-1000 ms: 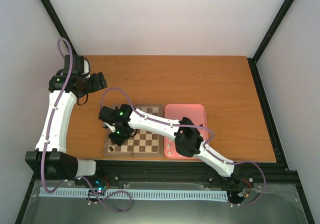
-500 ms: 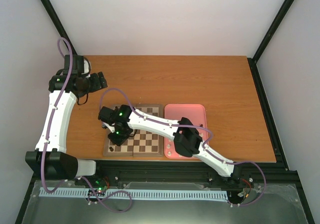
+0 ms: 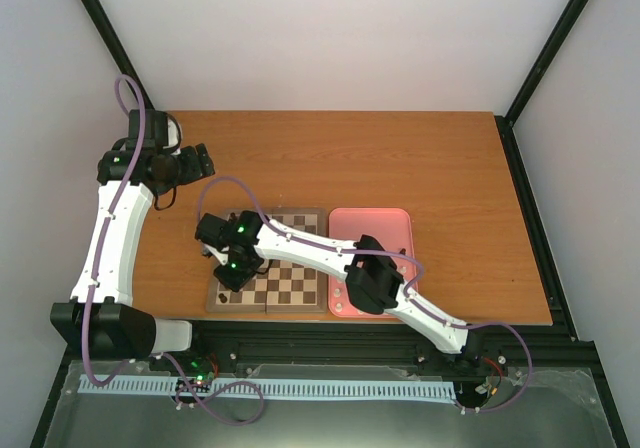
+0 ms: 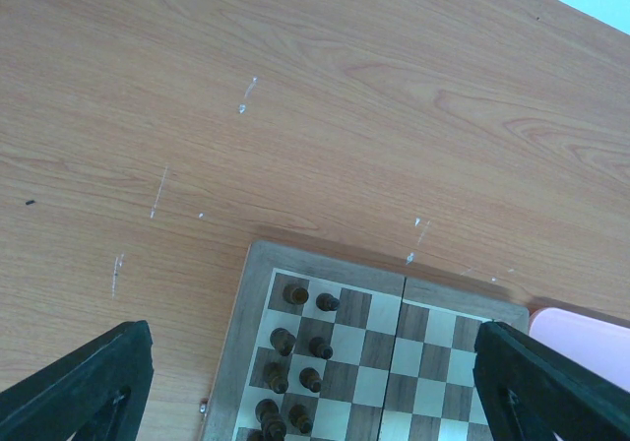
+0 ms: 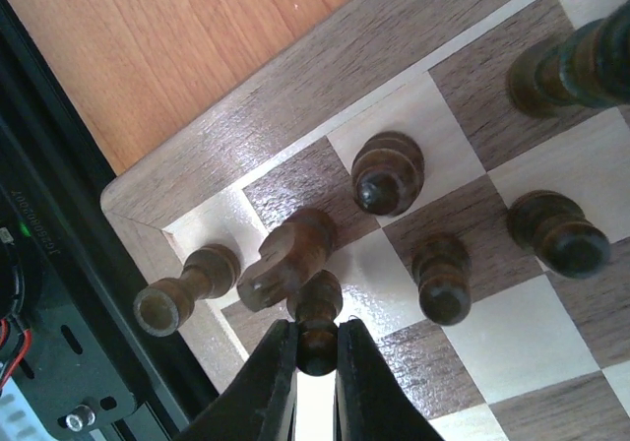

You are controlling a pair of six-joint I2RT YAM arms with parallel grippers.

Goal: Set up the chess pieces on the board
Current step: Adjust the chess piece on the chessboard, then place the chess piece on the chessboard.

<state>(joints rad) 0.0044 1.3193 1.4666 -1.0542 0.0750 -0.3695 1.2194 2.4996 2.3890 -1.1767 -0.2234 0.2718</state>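
The board (image 3: 295, 286) lies at the table's near edge, and its near-left corner (image 5: 157, 180) fills the right wrist view. My right gripper (image 5: 316, 341) is shut on a dark brown pawn (image 5: 319, 303), held just above a light square. Beside it stand a dark knight (image 5: 285, 259) and a dark rook (image 5: 187, 288). More dark pawns (image 5: 387, 170) stand one file further in. In the left wrist view, two columns of dark chess pieces (image 4: 295, 357) line the board's left side. My left gripper (image 4: 310, 362) hangs open, high over the table behind the board.
A pink tray (image 3: 385, 226) sits against the board's right side, partly under my right arm. The black frame rail (image 5: 49, 293) runs close along the board's corner. Bare wooden tabletop (image 3: 400, 158) stretches behind the board and the tray.
My right wrist has edged slightly left over the board's left side with the pawn still gripped. The left arm has not moved.
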